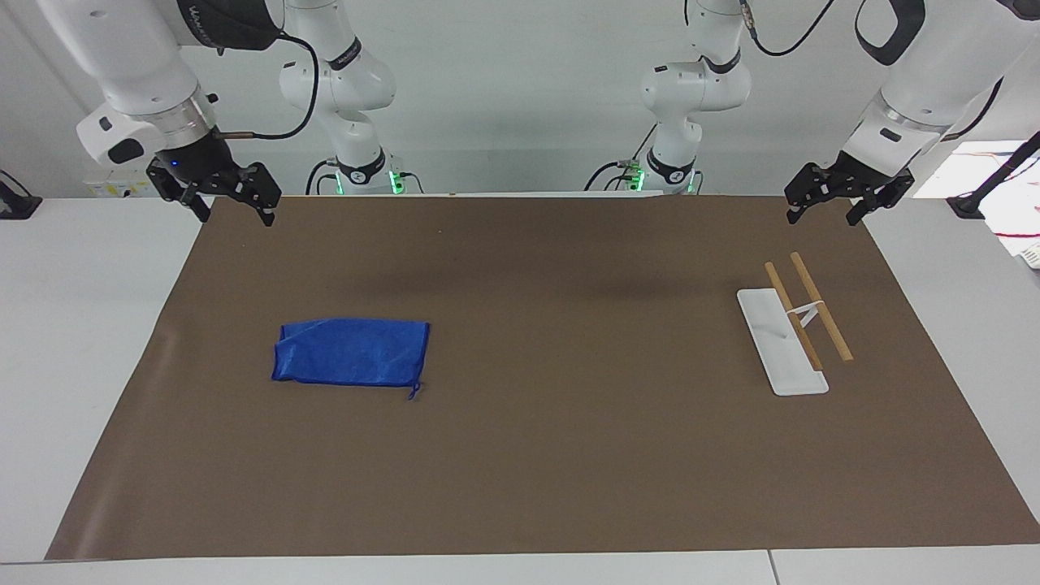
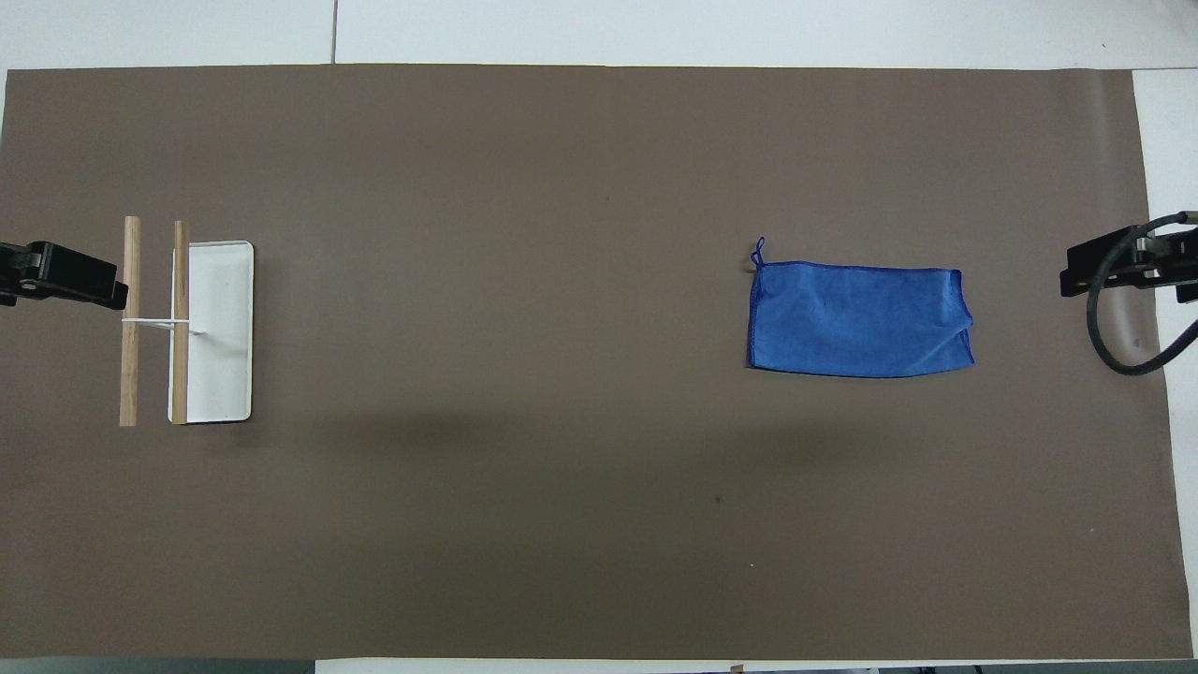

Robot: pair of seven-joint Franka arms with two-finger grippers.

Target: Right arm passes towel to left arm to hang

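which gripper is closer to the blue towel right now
Right. The right gripper hangs open above the middle of the mat's edge at the towel's end; the left gripper hangs open at the other end.

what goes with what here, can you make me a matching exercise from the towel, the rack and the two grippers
Things:
1. towel
2. rack
3. right gripper
4. left gripper

States:
A. open, raised over the middle of the mat's edge, rack's end
B. folded flat on the mat
C. white base, two wooden bars
D. open, raised over the middle of the mat's edge, towel's end

Pairs: 1-B, 2-C, 3-D, 4-A
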